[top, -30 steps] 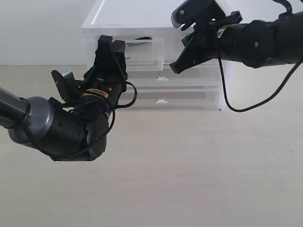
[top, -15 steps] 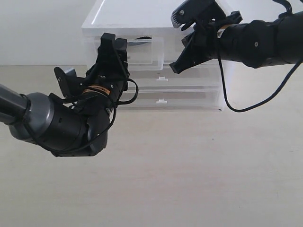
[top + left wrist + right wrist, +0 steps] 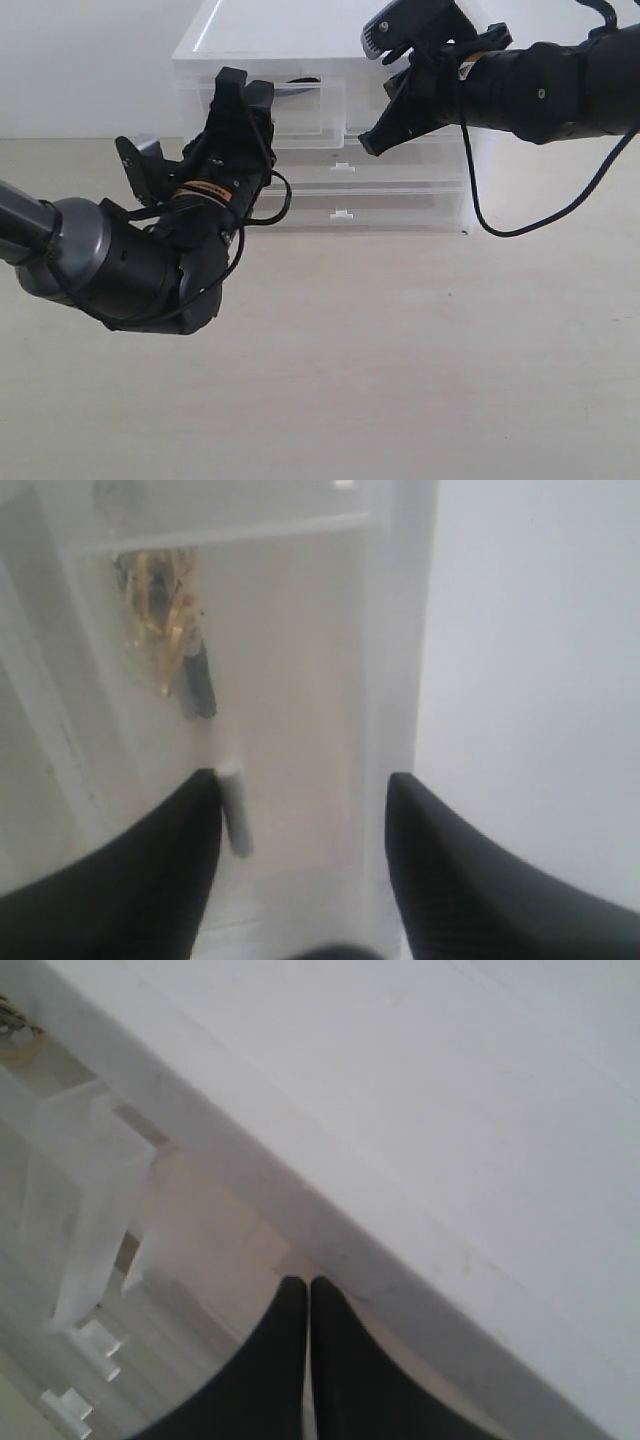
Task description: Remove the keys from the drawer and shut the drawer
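Observation:
The drawer [image 3: 305, 112] is the upper left small one of a translucent white cabinet, and it stands pulled out a little. In the left wrist view the keys [image 3: 160, 615], gold pieces on a black cord, lie inside the drawer [image 3: 300, 680]. My left gripper [image 3: 245, 85] is open right at the drawer's front. In its own view the left gripper [image 3: 300, 780] has the white tab handle [image 3: 233, 808] against the inside of one finger. My right gripper [image 3: 366, 147] is shut and empty, and hangs in front of the right-hand small drawer; its closed tips [image 3: 308, 1285] point under the cabinet's top.
Two full-width drawers with small tab handles [image 3: 343, 166] [image 3: 343, 214] sit below. The matching right small drawer [image 3: 405, 125] is beside the open one. A black cable [image 3: 480, 215] loops down from the right arm. The beige table [image 3: 400, 350] spreads in front.
My left gripper has risen and moved a little closer to the drawer front, and its jaws have narrowed slightly. The right arm has not moved.

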Tool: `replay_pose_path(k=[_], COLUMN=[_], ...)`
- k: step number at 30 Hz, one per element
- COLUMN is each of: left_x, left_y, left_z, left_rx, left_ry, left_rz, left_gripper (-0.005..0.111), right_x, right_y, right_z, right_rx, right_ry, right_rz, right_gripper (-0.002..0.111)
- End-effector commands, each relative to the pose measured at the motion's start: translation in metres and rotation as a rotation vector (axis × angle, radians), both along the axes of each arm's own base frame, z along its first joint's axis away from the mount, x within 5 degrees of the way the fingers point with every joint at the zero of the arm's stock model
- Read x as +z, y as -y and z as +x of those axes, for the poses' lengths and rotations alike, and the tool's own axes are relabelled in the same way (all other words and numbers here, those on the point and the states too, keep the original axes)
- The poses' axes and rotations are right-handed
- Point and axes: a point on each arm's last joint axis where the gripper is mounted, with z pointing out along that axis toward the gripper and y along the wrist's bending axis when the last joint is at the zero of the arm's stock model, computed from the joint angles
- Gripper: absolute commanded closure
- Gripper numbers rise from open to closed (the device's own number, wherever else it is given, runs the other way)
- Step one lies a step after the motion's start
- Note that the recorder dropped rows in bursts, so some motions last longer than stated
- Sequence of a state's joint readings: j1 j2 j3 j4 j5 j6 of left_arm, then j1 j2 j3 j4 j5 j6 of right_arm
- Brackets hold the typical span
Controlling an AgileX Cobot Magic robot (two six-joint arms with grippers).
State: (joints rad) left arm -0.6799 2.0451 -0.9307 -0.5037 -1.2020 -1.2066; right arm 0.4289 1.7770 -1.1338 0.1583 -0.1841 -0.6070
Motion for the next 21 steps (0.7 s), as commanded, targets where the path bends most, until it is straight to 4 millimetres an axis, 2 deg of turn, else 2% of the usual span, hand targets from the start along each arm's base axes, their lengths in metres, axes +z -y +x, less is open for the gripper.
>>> replay_pose_path(k=[1,14,21], left_x=[-0.0087,-0.0096,-0.0034], left_y=[-0.0046,-0.0075,-0.0073], left_z=[-0.0072,-0.0067,-0.0003], left_rx=[-0.014,0.016,0.024], left_ry=[-0.012,-0.024,-0.002], left_rz=[0.030,0.018,0.002], left_gripper=[0.060,0.060,0.060], right_x=[0.0099,0.0095,0.0095], right_y=[0.0041,0.0041,0.0041], right_z=[0.0061,0.0060,0.0060], right_rx=[-0.025,-0.027,-0.027], right_ry=[0.064,0.057,0.057], right_rz=[0.029,0.035,0.035], right_gripper=[0.109,0.109,0.109])
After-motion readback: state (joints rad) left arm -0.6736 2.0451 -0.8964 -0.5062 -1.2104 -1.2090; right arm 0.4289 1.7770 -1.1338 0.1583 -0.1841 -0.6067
